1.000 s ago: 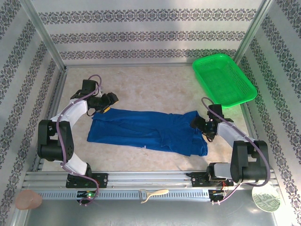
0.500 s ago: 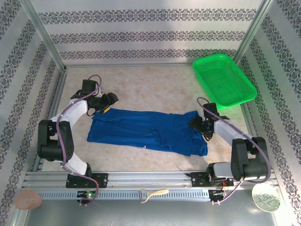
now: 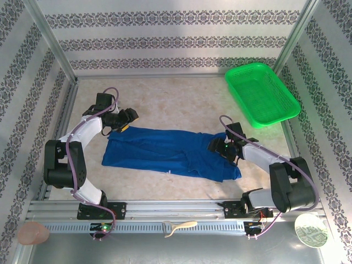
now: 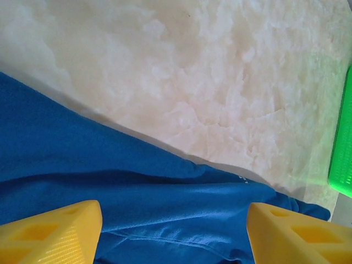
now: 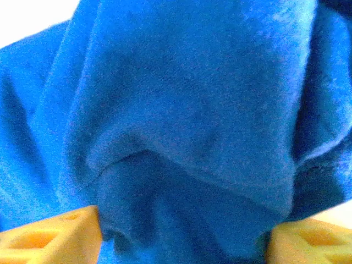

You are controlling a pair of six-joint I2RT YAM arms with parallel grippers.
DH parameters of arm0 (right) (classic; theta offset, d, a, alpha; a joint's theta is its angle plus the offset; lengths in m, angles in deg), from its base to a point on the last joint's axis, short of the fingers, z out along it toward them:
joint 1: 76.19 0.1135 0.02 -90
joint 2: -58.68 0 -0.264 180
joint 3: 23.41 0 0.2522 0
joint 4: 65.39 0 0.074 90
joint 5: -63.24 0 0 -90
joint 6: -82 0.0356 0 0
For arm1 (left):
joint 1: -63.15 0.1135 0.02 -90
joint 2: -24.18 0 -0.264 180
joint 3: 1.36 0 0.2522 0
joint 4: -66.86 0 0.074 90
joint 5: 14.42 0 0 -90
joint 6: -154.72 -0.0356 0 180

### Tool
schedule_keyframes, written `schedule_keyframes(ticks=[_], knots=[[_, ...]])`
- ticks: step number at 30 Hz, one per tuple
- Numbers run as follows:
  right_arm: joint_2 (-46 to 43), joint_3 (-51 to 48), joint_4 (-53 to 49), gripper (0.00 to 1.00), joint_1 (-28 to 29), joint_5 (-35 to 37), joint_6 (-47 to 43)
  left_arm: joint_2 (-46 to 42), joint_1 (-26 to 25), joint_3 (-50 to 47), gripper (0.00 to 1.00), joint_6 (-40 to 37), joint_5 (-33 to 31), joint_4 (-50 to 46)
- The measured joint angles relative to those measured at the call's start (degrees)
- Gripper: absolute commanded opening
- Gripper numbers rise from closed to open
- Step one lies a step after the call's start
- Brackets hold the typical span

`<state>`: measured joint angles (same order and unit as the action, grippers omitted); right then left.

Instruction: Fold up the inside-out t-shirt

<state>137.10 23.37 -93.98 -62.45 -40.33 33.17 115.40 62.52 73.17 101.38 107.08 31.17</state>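
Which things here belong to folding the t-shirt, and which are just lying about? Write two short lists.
Belong to the job: the blue t-shirt, the left gripper, the right gripper.

Just lying about: the green basket, the cream utensil at the near edge, the pinkish lump near left, the round patterned disc near right.

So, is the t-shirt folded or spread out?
Spread out: the t-shirt lies as one long, rumpled strip on the table, no compact fold.
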Motion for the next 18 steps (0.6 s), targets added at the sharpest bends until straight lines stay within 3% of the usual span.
schedule_keyframes(ticks=[4, 9, 18], knots=[[0.9, 0.1, -2.1, 0.0, -0.2, 3.5, 1.2, 0.4, 0.0, 0.3, 0.71, -0.7, -0.3, -0.9], [-0.1, -0.5, -0.5, 0.0, -1.2, 2.4, 2.2, 3.5, 0.0, 0.3, 0.71, -2.3, -1.0, -1.2], [-6.8, -0.8, -5.2, 0.0, -9.9, 0.1, -1.6, 6.5, -0.7, -7.4, 0.7, -2.5, -2.0, 2.6]])
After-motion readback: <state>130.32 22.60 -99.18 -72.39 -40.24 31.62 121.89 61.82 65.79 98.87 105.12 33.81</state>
